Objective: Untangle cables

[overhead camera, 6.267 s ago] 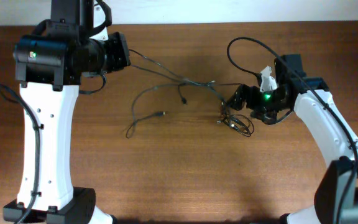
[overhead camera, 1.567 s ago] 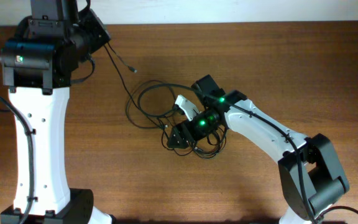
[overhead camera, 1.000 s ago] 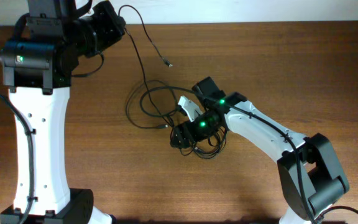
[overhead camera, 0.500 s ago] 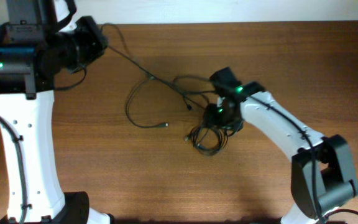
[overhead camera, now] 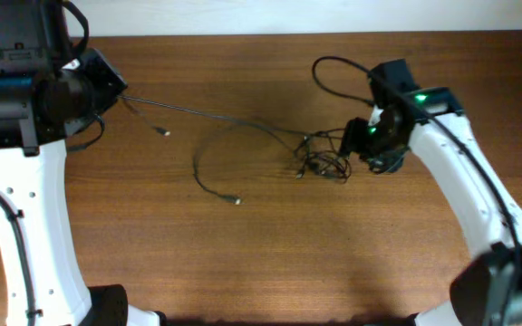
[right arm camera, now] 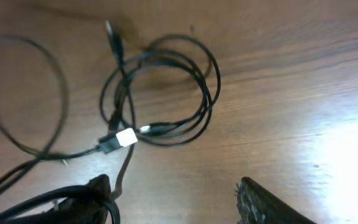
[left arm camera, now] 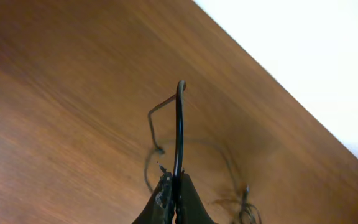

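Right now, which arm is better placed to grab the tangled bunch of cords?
Right. The right gripper hangs open beside the bunch; the left gripper is far away, shut on one cord pulled taut.

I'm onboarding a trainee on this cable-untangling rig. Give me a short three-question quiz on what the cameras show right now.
1. True or false: the left gripper is shut on a cable.
2. Where does the tangle lie? A) near the right gripper B) at the left gripper C) midway between both grippers
3. Fill in: the right gripper's jaws stand ____, with a cable against one of them.

Key: 1 true; 2 A; 3 open.
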Robot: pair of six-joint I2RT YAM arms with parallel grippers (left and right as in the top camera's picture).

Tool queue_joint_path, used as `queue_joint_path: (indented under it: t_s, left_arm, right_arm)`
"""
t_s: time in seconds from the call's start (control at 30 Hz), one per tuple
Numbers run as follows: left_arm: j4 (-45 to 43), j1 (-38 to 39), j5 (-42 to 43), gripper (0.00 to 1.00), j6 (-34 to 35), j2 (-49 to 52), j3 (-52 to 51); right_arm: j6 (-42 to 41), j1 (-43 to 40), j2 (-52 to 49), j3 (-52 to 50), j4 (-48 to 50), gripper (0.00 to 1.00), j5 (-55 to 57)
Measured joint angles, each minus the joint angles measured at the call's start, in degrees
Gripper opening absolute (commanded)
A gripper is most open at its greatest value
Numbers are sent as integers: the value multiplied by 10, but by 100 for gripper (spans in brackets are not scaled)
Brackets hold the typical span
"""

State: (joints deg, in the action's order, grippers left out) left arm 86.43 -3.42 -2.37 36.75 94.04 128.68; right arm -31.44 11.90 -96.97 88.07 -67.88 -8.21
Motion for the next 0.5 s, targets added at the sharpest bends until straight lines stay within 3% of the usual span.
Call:
queue_joint_path:
  t_s: [0.1,0.2,0.5]
  left_arm:
    - [0,-3,-23,1,5,-5,0]
    - [0,-8,-37,8,6,-9,0]
    - [5,-35,-121,8,8,-15,5]
  right_arm:
    - [0,-4,42,32,-21,68,23]
    - [0,-8,89,52,-24,68,39]
    - [-9,-36,219,76,-8,68,134]
